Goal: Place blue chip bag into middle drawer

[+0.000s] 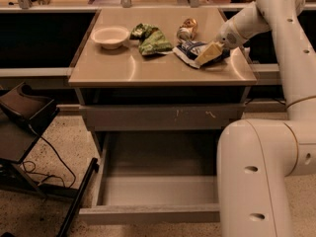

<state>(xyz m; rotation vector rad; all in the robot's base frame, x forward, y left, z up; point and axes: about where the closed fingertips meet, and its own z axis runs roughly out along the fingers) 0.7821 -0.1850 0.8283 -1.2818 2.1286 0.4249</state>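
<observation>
The blue chip bag (190, 51), dark blue and white, lies on the right part of the tan table top (123, 68). My gripper (211, 52) reaches in from the right and rests on the bag's right end. The middle drawer (158, 191) is pulled out wide open below the table, its grey floor bare and its plain front panel (150, 214) toward me. My arm's large white links (256, 177) stand beside the drawer's right side and hide that corner.
A green chip bag (150, 38), a gold-brown can (186, 29) and a white bowl (110, 36) sit on the table top. A closed drawer front with orange scuff marks (158, 116) is above the open drawer. A black chair and cables (22, 127) stand at the left.
</observation>
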